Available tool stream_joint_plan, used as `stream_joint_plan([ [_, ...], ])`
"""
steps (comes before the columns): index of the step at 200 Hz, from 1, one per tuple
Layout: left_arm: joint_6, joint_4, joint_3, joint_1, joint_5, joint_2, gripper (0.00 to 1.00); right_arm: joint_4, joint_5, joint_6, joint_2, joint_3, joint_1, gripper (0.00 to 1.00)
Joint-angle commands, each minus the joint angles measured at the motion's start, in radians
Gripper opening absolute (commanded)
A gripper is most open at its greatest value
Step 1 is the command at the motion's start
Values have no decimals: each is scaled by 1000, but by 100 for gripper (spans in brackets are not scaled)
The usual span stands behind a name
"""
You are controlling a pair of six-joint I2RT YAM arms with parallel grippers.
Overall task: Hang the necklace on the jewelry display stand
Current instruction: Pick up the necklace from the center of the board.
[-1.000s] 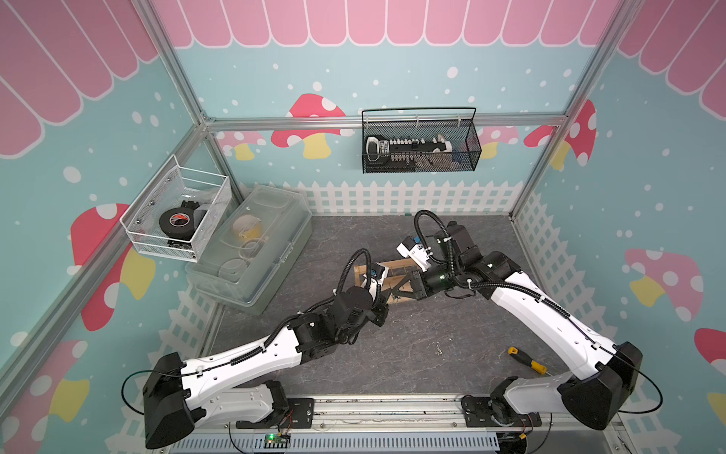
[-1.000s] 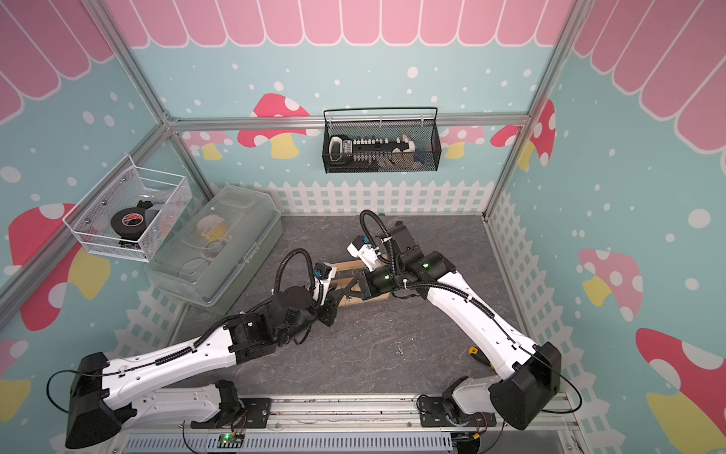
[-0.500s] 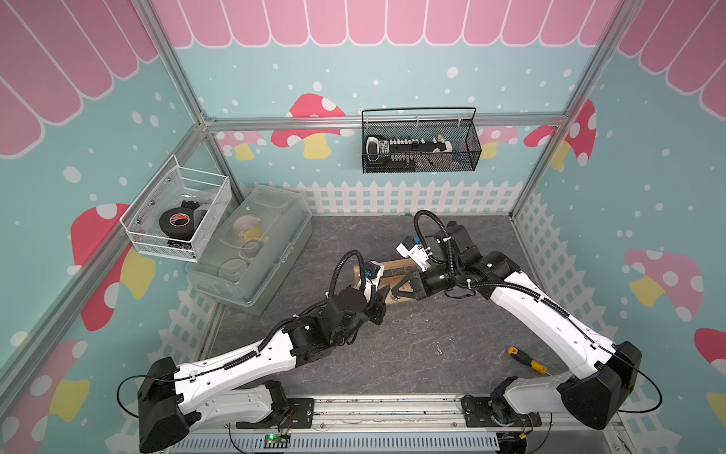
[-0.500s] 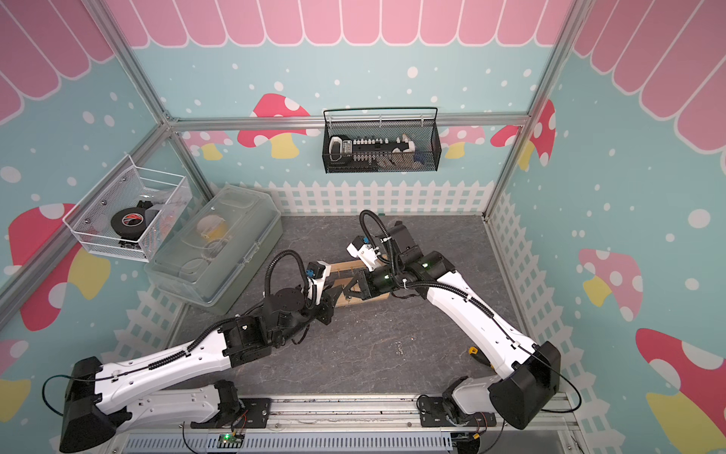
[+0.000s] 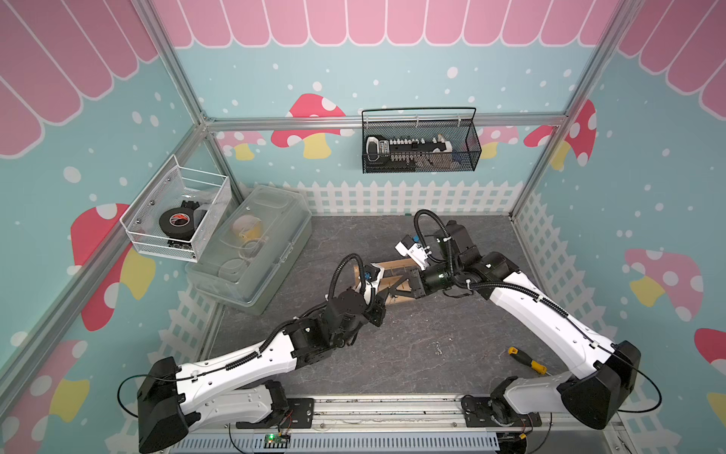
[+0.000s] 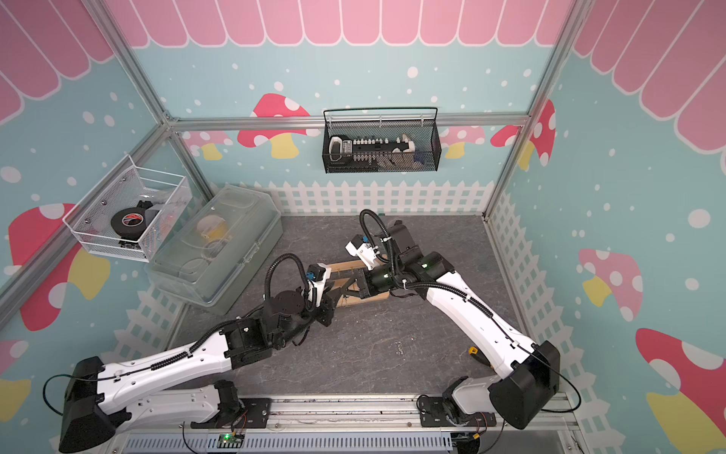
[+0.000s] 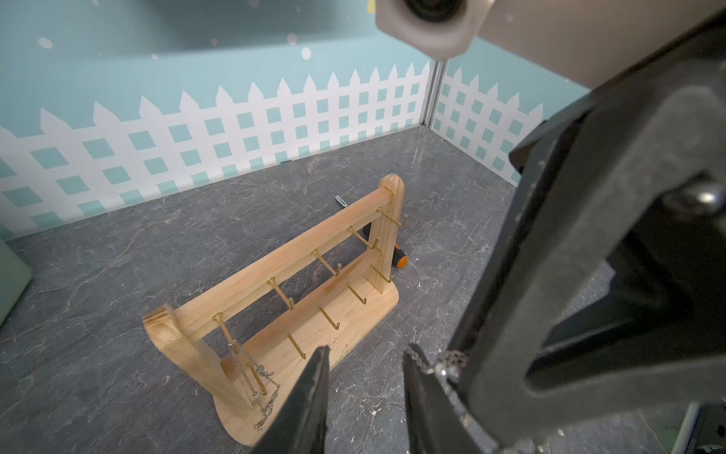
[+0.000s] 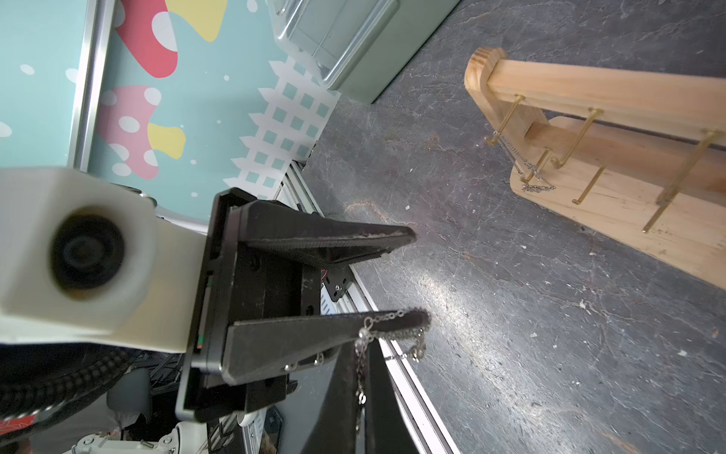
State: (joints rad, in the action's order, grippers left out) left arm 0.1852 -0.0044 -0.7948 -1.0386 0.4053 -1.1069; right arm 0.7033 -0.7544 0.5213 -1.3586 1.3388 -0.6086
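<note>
Right wrist view is showing the necklace (image 8: 387,315), a fine silver chain, lying draped over the tip of one finger of the left gripper (image 8: 418,275). It is trailing on along the seam of the right gripper (image 8: 371,353), whose fingers are pressing together on it. The left gripper's fingers are standing apart with nothing between them.

Both grippers are hovering just in front of the jewelry display stand (image 7: 298,251). The stand is standing upright near the middle of the worktop (image 5: 432,353), a little toward its back edge. Another chain (image 7: 251,373) is hanging from the end peg on the side toward the clear lidded box (image 5: 255,251) and pooling on the base. The box is sitting at the left edge. A yellow-handled screwdriver (image 5: 528,361) is lying near the front right corner.
</note>
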Motion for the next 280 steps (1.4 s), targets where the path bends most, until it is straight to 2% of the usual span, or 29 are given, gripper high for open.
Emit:
stream_joint_plan([
  [1, -37, 50, 17, -8, 28, 24, 33, -17, -25, 14, -9, -7, 4, 6],
  [190, -56, 114, 45, -8, 41, 22, 36, -40, -54, 39, -10, -7, 4, 6],
  [232, -70, 137, 45, -9, 17, 18, 25, -40, -59, 41, -12, -6, 5, 6],
  [280, -70, 136, 48, -9, -15, 17, 19, -39, -56, 40, -12, -6, 9, 7],
])
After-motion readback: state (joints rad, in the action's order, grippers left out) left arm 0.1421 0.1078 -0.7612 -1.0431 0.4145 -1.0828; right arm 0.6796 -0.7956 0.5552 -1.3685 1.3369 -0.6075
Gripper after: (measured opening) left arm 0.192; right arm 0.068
